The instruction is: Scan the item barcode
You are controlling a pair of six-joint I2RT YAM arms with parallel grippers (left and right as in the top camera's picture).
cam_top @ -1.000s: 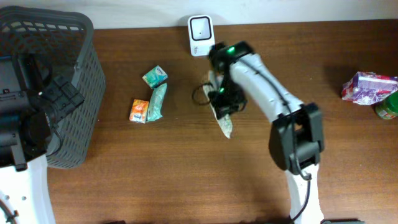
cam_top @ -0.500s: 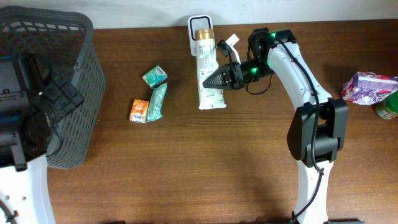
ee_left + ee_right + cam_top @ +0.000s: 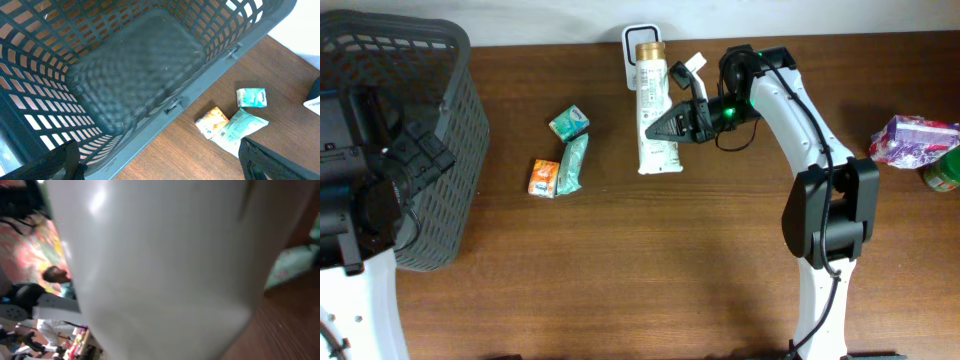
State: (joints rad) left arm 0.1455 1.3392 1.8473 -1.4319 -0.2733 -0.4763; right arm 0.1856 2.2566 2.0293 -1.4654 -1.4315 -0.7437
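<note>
- Holding the tube (image 3: 651, 105) over the scanner (image 3: 629, 36), the right claw (image 3: 667, 126) is clamped on it; scan seemingly underway.
- Left claw (image 3: 418, 152) gapes apart above the basket (image 3: 462, 70).

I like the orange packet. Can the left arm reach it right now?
Probably not straight away: the left gripper hangs open over the basket, whose wall stands between it and the orange packet.
</note>
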